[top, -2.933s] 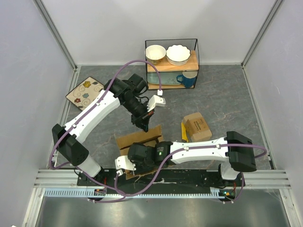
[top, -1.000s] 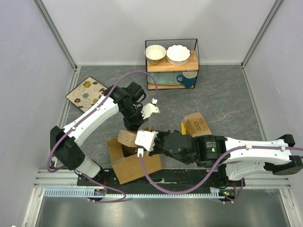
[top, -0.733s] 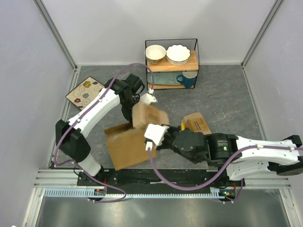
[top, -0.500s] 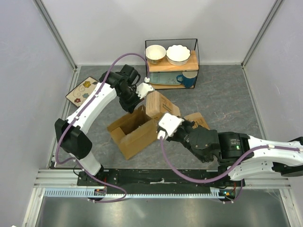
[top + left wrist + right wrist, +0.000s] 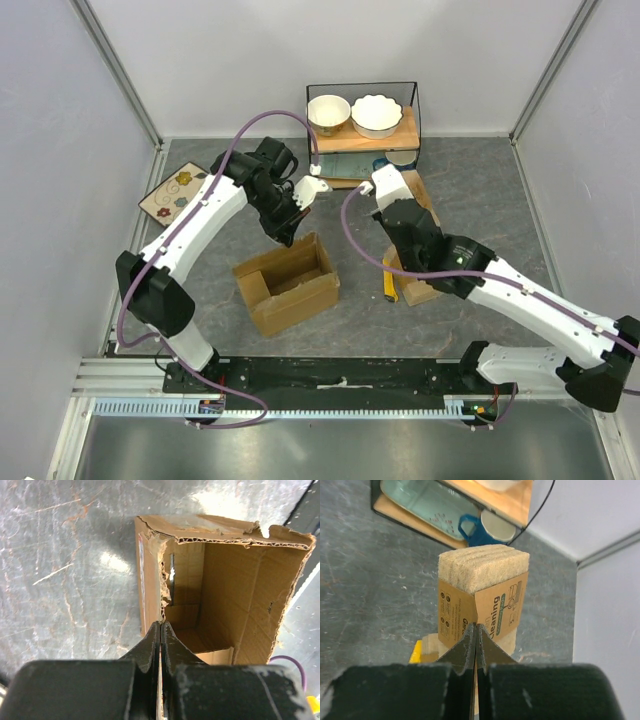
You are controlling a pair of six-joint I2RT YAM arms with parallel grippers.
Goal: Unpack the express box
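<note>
Far left: patterned mat point(image 5: 180, 194), not involved.

Left gripper point(image 5: 160, 630): jaws pinched tight on the torn far wall of the box point(image 5: 300, 305). A sliver of cardboard shows between the fingers, so I read this as a grip on the wall. The box sits on the table left of centre, mouth up, flaps open. I see nothing inside from the wrist view.

Risk, left: that wall edge is already ragged. A pull or lift from here could rip it further, or drag and tip the box.

Centre, far: rack point(image 5: 340, 145) with bowls and a mug.

Right gripper point(image 5: 476, 632): jaws closed on the lower edge of the pack point(image 5: 482, 580), pads in a card sleeve, which is upright and appears clear of the table, near the rack's right corner. Below it lie the knife point(image 5: 389, 287) and, just beside that, a small package point(image 5: 420, 292).

Risk, right: the grip is on thin sleeve only, low on the pack. It could pivot, or the pads could slide out of the sleeve. A swing far could knock the rack or mug, and a drop would land on the knife.

Judgement: the box looks emptied, and setting the pack down remains.
</note>
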